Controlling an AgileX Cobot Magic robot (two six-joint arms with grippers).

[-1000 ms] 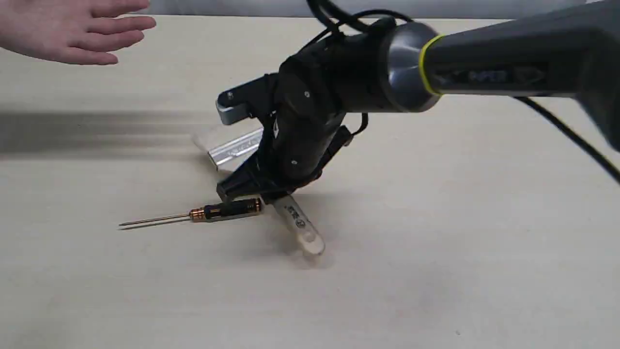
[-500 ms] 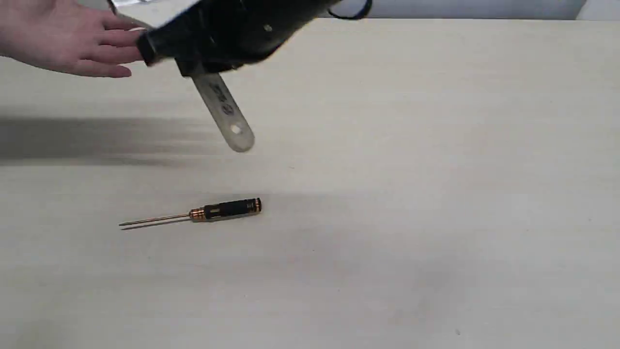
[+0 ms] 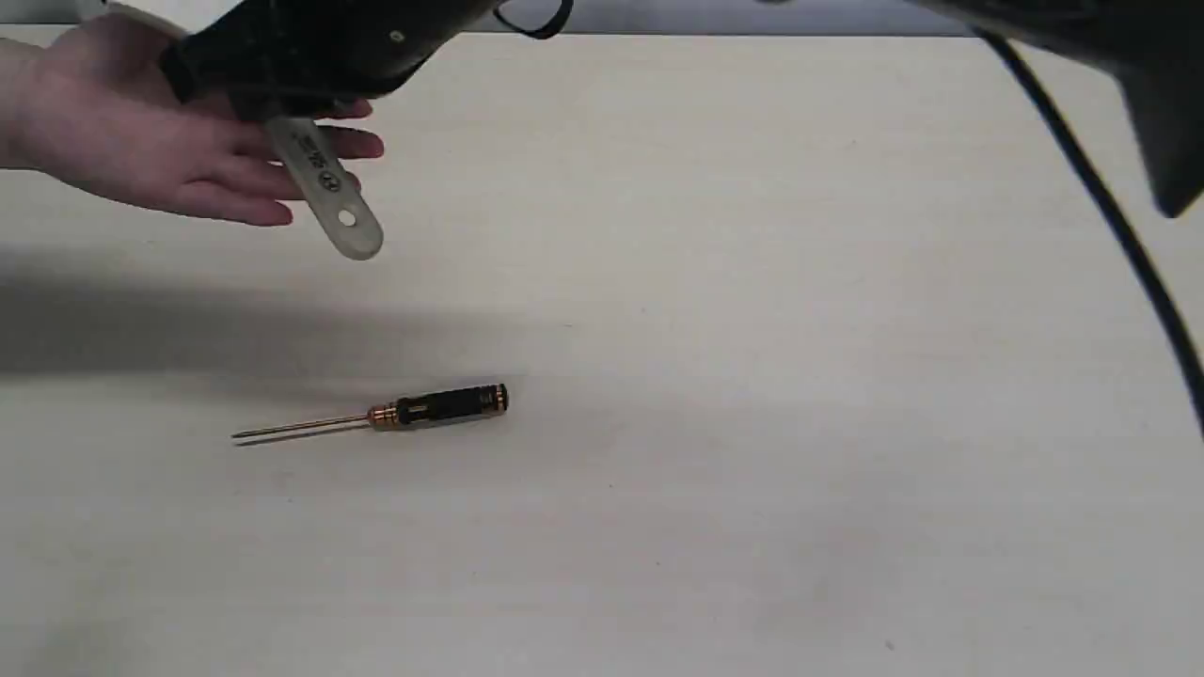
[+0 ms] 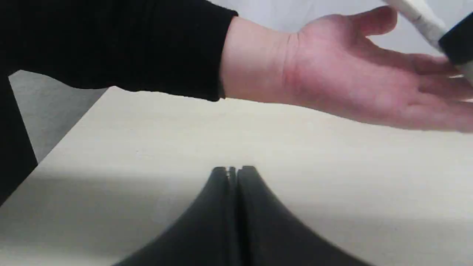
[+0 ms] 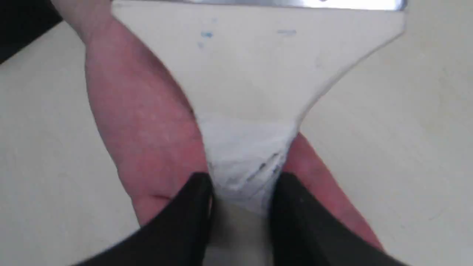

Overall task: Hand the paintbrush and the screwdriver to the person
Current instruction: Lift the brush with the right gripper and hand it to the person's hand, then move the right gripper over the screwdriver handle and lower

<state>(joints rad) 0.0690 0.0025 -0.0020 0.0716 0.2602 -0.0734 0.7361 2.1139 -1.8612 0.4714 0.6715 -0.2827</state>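
Note:
My right gripper (image 5: 242, 192) is shut on the paintbrush (image 5: 255, 74), its black fingers clamped on the narrow neck of the light wooden handle. It hangs just above the person's open hand (image 3: 141, 141) at the far left of the exterior view, with the handle's holed end (image 3: 339, 212) sticking out past the fingers. The silver ferrule shows at one edge of the right wrist view. The screwdriver (image 3: 414, 412) lies flat on the table, shaft pointing left. In the left wrist view my left gripper (image 4: 233, 170) is shut and empty, low over the table below the person's hand (image 4: 351, 81).
The pale tabletop (image 3: 800, 376) spreads wide around the screwdriver. The right arm's dark cable (image 3: 1110, 216) and link cross the top right of the exterior view. A black sleeve (image 4: 111, 40) covers the person's forearm.
My right gripper has lifted the paintbrush off the table and carried it up and left, to over the person's palm. The hand has shifted slightly toward the brush. The screwdriver has not moved.

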